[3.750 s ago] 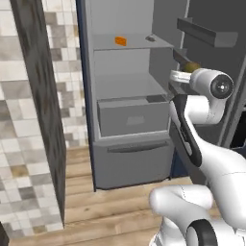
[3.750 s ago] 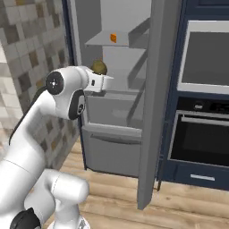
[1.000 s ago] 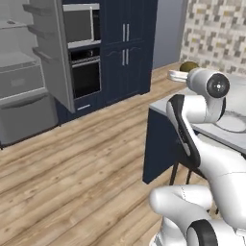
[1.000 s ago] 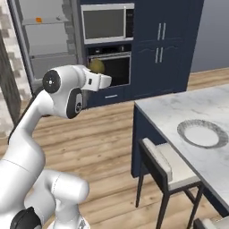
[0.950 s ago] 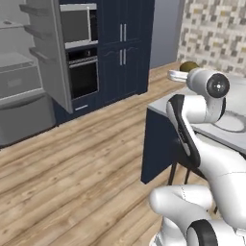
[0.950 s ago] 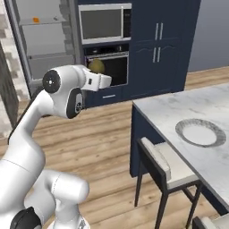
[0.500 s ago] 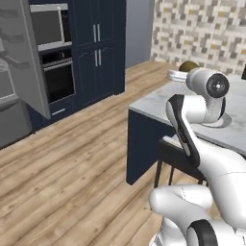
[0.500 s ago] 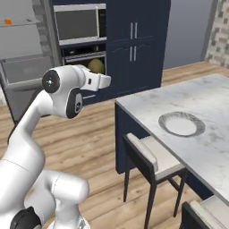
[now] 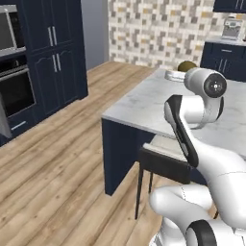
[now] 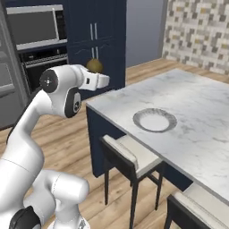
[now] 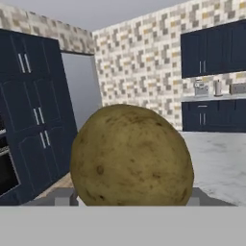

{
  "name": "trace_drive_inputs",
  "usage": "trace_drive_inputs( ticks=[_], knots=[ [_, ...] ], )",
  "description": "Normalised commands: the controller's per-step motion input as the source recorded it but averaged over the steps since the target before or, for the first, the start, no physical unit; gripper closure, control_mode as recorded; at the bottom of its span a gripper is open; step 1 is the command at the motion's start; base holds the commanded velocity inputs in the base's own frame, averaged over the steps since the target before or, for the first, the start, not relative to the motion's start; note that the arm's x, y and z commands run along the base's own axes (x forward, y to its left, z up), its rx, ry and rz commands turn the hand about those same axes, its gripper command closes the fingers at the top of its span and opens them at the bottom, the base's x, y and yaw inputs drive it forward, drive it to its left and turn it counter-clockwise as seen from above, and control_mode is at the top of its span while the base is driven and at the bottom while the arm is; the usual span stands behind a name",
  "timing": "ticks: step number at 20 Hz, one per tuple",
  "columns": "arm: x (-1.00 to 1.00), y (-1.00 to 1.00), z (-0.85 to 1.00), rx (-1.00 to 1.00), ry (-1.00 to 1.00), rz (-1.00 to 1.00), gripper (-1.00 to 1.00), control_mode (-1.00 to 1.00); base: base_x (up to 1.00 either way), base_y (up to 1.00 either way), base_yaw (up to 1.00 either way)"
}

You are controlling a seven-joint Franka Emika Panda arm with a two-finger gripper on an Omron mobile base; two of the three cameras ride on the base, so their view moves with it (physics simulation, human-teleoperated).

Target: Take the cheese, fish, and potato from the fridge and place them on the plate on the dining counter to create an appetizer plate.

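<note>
The gripper (image 10: 99, 71) is pinching the potato (image 11: 131, 156), an olive-brown speckled lump that sits right in front of the hand camera; its finger tips are hidden behind the lump there, so the clamp itself looks snug rather than plainly seen. From the right base view the potato (image 10: 94, 65) rides at the end of the white arm, raised above floor level just short of the near corner of the dining counter (image 10: 197, 120). On that marble slab lies the round grey-rimmed plate (image 10: 154, 120), bare, well apart from the potato. Two dark-framed stools with pale seats (image 10: 129, 154) are tucked against the counter's navy base. Behind stand tall navy cabinets (image 9: 53, 57) with a built-in oven (image 9: 14, 91), over a wood plank floor (image 9: 62, 163).
</note>
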Motion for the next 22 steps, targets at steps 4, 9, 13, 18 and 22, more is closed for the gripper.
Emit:
trace_drive_inputs(
  ticks=[4, 9, 13, 18, 22],
  knots=[
    [0.00, 0.00, 0.00, 0.00, 0.00, 0.00, 1.00, 1.00, 0.59, 0.00, -0.41],
    [0.00, 0.00, 0.00, 0.00, 0.00, 0.00, 1.00, 1.00, 0.55, 0.00, -0.41],
    [0.00, 0.00, 0.00, 0.00, 0.00, 0.00, 1.00, 1.00, 0.49, 0.00, -0.41],
    [0.00, 0.00, 0.00, 0.00, 0.00, 0.00, 1.00, 1.00, 0.42, 0.04, -0.41],
    [0.00, 0.00, 0.00, 0.00, 0.00, 0.00, 1.00, 1.00, 0.39, 0.16, -0.42]
  ],
)
